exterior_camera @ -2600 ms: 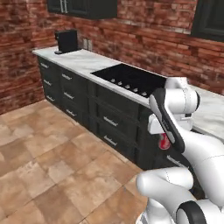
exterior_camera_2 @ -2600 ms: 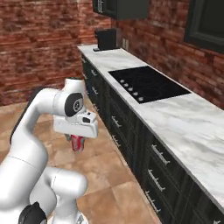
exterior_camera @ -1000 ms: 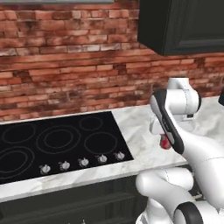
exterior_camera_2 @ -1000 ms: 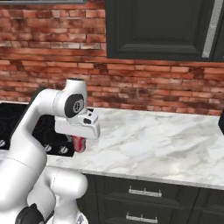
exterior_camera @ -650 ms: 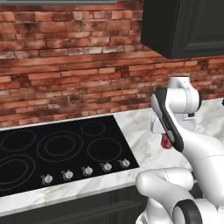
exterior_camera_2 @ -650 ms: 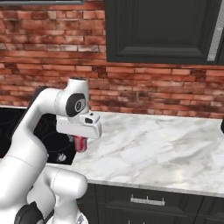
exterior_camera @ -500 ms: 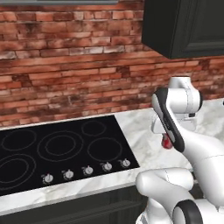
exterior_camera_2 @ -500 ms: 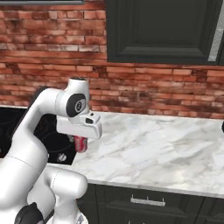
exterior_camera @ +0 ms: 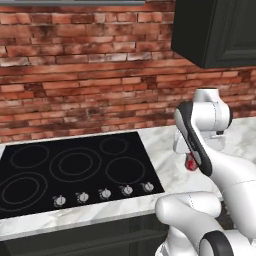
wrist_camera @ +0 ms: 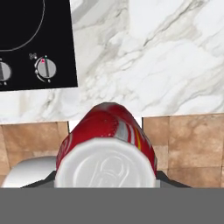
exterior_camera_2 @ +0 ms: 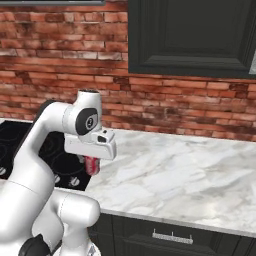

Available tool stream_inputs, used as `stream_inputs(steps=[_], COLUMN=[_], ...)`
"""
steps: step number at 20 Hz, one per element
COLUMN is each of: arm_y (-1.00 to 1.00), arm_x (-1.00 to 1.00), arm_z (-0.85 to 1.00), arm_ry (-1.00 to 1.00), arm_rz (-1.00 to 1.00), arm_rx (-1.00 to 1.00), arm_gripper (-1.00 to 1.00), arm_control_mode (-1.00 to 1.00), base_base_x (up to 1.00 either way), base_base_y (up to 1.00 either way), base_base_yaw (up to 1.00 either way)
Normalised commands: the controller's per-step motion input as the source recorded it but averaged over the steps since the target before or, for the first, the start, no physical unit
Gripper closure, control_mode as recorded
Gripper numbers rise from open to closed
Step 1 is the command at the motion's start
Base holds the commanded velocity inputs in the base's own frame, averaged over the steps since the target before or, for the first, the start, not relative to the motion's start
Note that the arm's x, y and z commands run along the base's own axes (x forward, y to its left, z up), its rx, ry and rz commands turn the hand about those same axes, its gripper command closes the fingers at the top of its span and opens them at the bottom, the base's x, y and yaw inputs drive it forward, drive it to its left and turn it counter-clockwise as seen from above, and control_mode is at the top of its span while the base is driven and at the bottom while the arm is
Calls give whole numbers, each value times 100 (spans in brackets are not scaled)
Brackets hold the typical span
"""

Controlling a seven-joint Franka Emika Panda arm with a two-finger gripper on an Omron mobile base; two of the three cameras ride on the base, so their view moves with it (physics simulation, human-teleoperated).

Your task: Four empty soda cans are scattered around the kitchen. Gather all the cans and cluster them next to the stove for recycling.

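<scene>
Your arm is folded high, wrist bent down, and the gripper (exterior_camera_2: 91, 162) clamps a red soda can (exterior_camera_2: 92, 165) held above the marble counter (exterior_camera_2: 170, 175), just right of the stove (exterior_camera: 75, 170) near its knobs.

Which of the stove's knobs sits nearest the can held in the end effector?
The rightmost knob in the row on the stove, at the cooktop's front right corner; the soda can hangs just beyond that corner, over the marble counter.

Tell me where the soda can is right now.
The soda can is held in the gripper, raised over the front edge of the marble counter, just right of the stove and its knobs.
</scene>
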Motion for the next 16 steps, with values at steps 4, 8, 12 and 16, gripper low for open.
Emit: stream_inputs(steps=[4, 8, 12, 16], arm_y=[8, 18, 6, 0], arm_x=[68, 100, 99, 90], arm_z=[-1, -5, -19, -29], arm_ry=[0, 1, 1, 0], arm_rz=[0, 0, 0, 0], arm_rx=[0, 0, 0, 0], arm_gripper=[100, 100, 100, 100], arm_control_mode=[-100, -100, -100, -100], base_base_x=[17, 0, 0, 0], base_base_y=[3, 0, 0, 0], base_base_yaw=[0, 0, 0, 0])
